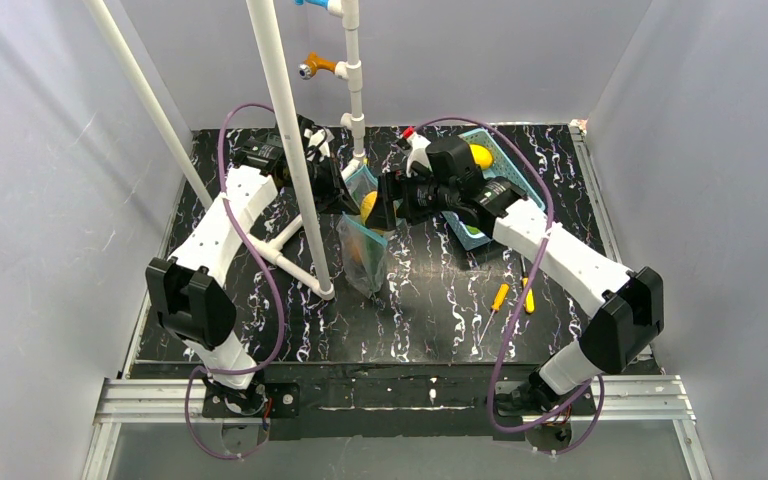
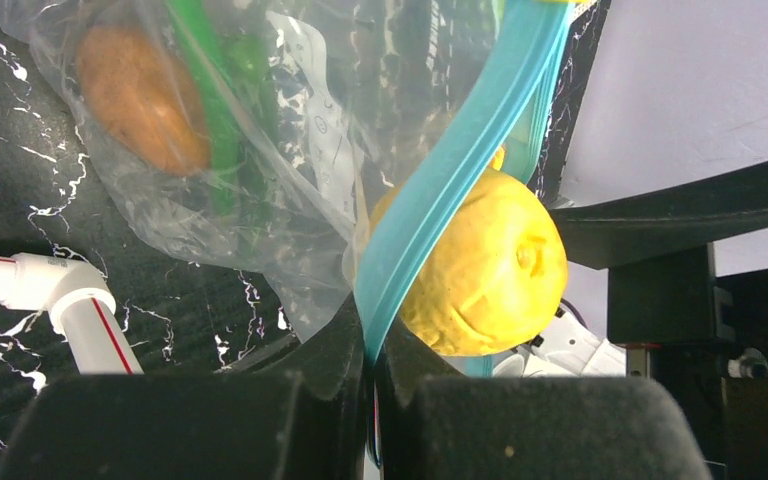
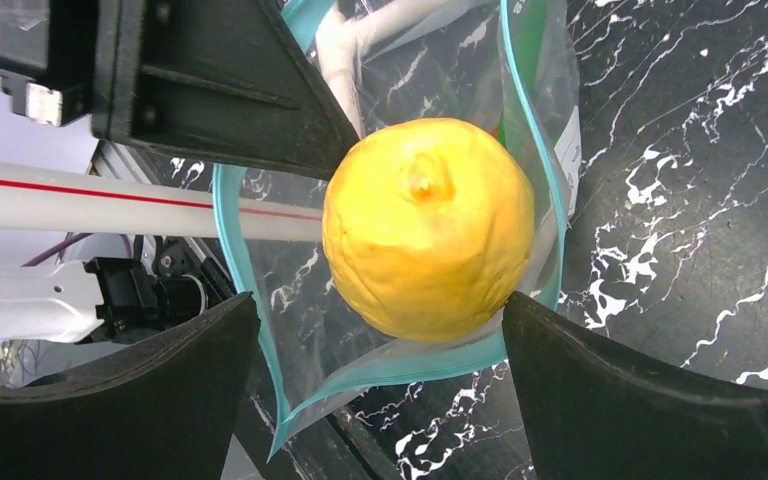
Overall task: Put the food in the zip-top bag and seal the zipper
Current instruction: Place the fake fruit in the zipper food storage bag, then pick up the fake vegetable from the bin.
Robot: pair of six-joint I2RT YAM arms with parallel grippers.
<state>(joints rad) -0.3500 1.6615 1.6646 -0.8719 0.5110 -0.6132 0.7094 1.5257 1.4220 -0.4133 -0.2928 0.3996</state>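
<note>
The clear zip-top bag point(image 1: 365, 255) hangs at the table's middle. My left gripper point(image 2: 372, 350) is shut on its teal zipper point(image 2: 460, 160). A yellow-orange fruit point(image 3: 425, 225) sits in the bag's open mouth, ringed by the teal strip point(image 3: 430, 360). My right gripper point(image 3: 380, 310) stands open around that fruit, its left finger well clear of it. A brown-orange fruit point(image 2: 140, 100) and green pods point(image 2: 210, 110) lie lower inside the bag. From above, the yellow fruit point(image 1: 368, 206) shows between the two grippers.
A light-blue basket point(image 1: 472, 236) at the back right holds another yellow piece point(image 1: 480, 156). Two yellow-handled screwdrivers point(image 1: 500, 297) lie near the right arm. A white pipe frame point(image 1: 285, 130) stands just left of the bag.
</note>
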